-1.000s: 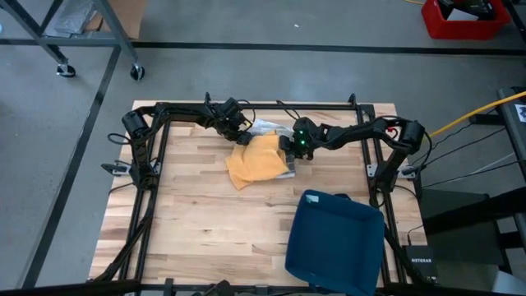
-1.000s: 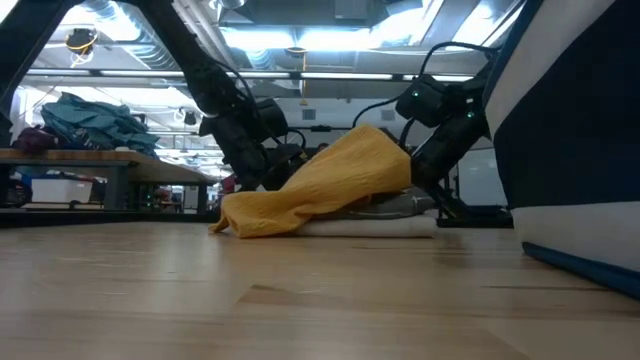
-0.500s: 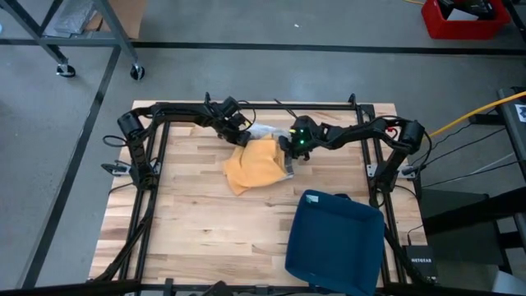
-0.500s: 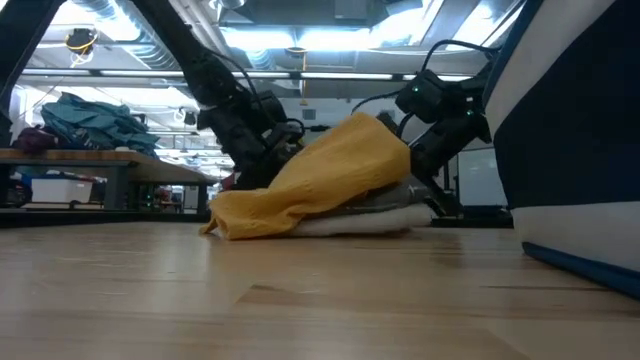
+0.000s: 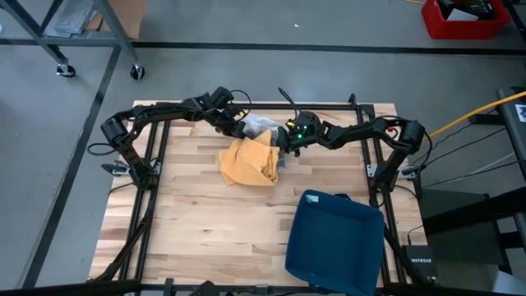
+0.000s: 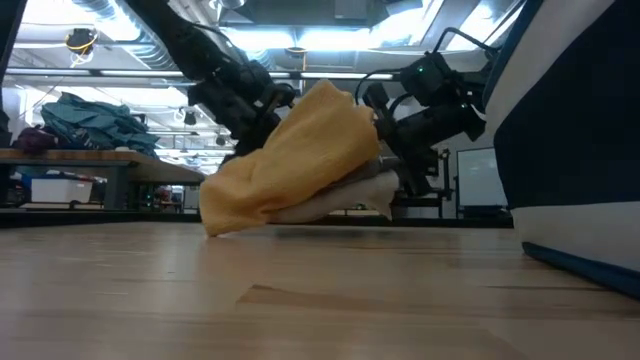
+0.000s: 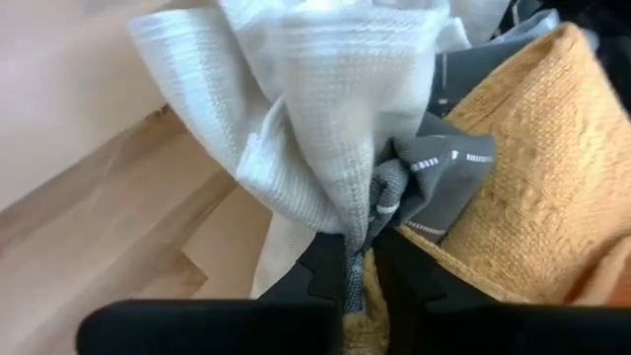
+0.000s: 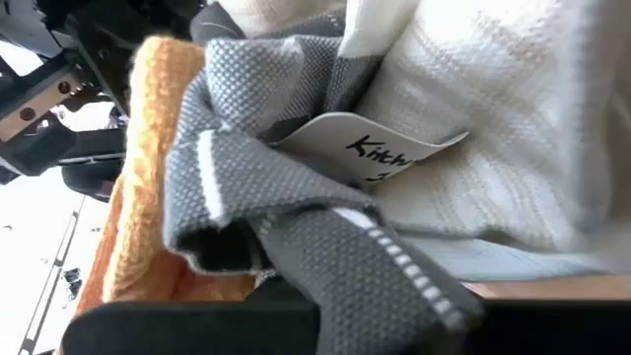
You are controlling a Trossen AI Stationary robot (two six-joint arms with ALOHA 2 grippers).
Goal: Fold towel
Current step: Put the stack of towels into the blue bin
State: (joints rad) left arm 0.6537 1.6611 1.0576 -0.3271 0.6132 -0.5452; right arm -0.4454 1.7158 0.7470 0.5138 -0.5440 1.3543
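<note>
- Your left gripper point(image 7: 357, 286) and right gripper point(image 5: 283, 141) have just pinched their jaws onto the towel pile point(image 5: 249, 159) and lifted its far edge.
- Each probably holds several layers, so the fold could drag the grey towel point(image 8: 286, 207) too.

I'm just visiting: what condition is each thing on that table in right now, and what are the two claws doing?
Left gripper: shut on white-and-grey towel.
Right gripper: shut on the same towel.
White-and-grey towel: bunched, lifted at the pinched edges.
Yellow towel: crumpled, draped over it.
Blue bin: upright near the table's front right.
</note>
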